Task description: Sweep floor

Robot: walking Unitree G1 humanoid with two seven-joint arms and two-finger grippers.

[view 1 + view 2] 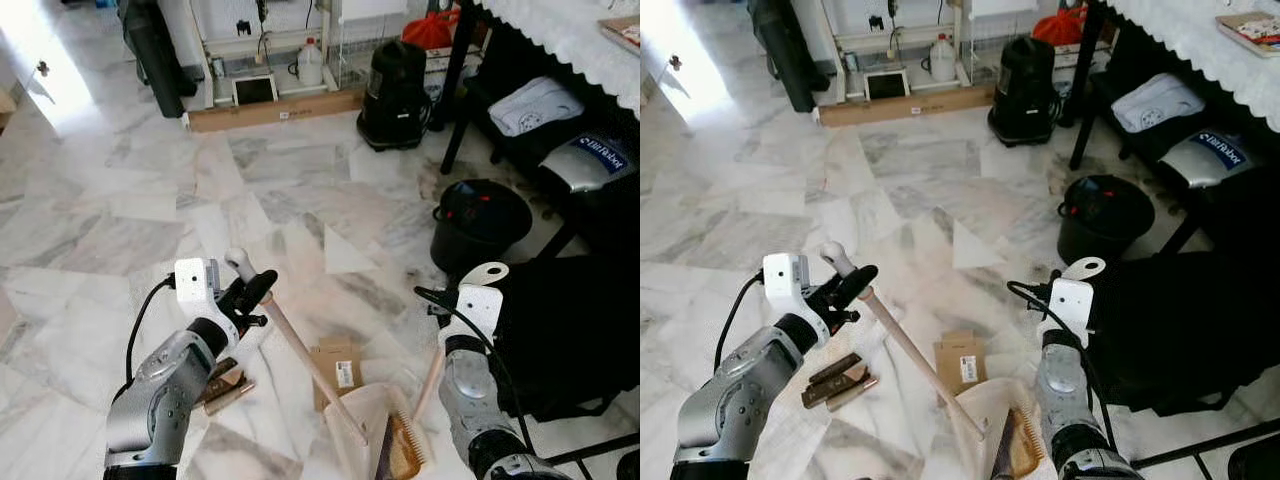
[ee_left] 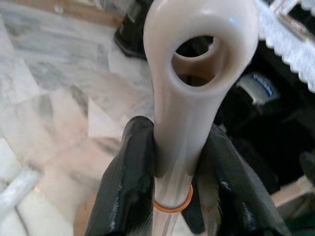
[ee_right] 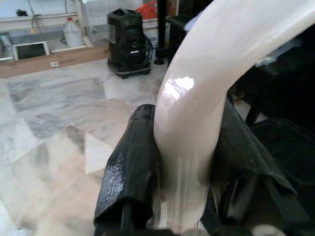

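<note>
Right at the bottom of the left eye view, you have the dustpan (image 1: pixel 365 425) with the brush (image 1: pixel 405 450) head resting against its mouth. The brush's long handle runs from there up and to the left, to your left tool (image 1: pixel 255 290), which is clamped round its top. The dustpan handle rises more steeply toward the right tool (image 1: pixel 445 345), low right of centre. The box (image 1: pixel 337 368), a flattened bit of cardboard, lies on the floor (image 1: pixel 150 190) just behind the pan, between the two handles; brown sticks (image 1: pixel 225 385) lie under your left forearm. So I judge the litter is nearer the left arm, and the brush need not reach across the pan to get it.

Looking at the right eye view, the box (image 1: pixel 961 362) sits just right of the brush handle, close to the pan.

Your left wrist view shows both fingers (image 2: pixel 125 182) closed on the looped handle end.

Your right wrist view shows that tool gripping the curved dustpan handle.
</note>
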